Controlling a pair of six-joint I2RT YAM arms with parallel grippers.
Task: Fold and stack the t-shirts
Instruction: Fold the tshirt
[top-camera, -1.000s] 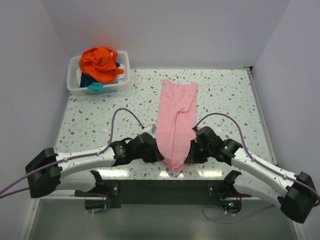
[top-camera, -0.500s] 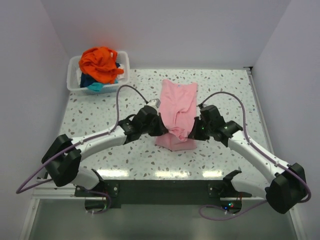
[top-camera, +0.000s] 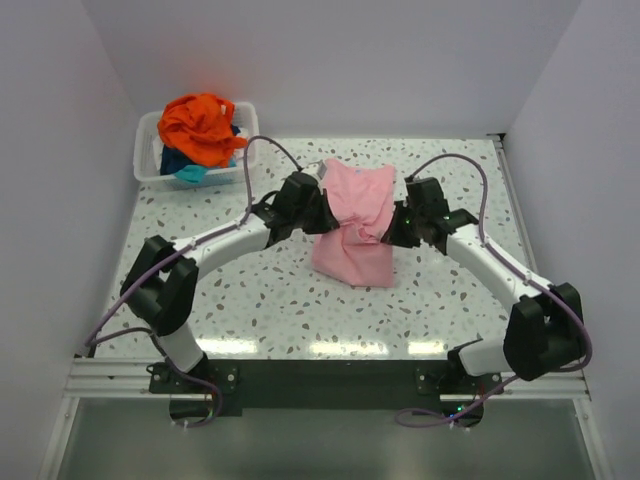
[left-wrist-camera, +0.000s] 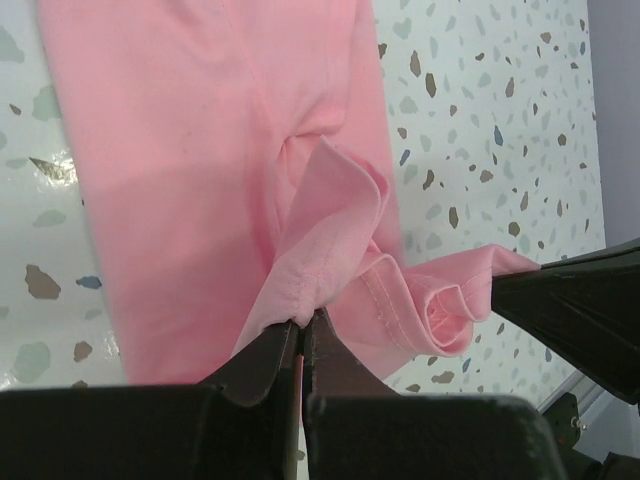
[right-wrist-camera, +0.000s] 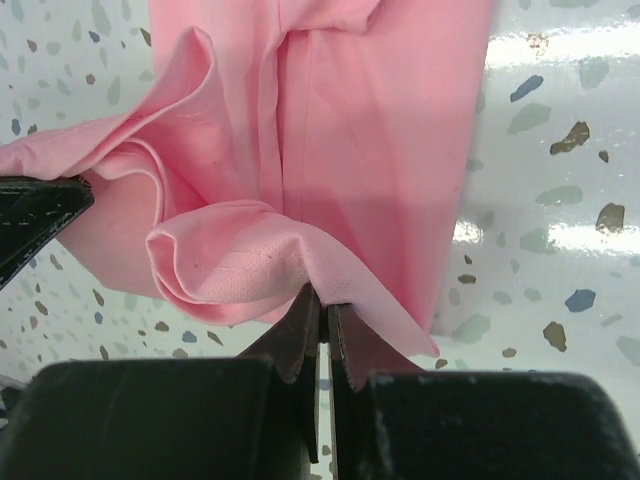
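You were folding the pink shirt (top-camera: 358, 215) in half, hem toward collar, in the middle of the table (top-camera: 250, 290). Your left jaws and right jaws were each pinched shut on a corner of its hem, lifted above the cloth. One second earlier they held this hem at the near edge; now it was carried far over and the lower part lay doubled. Next, I think, you needed to bring both corners level to the collar end, lower them and release together.
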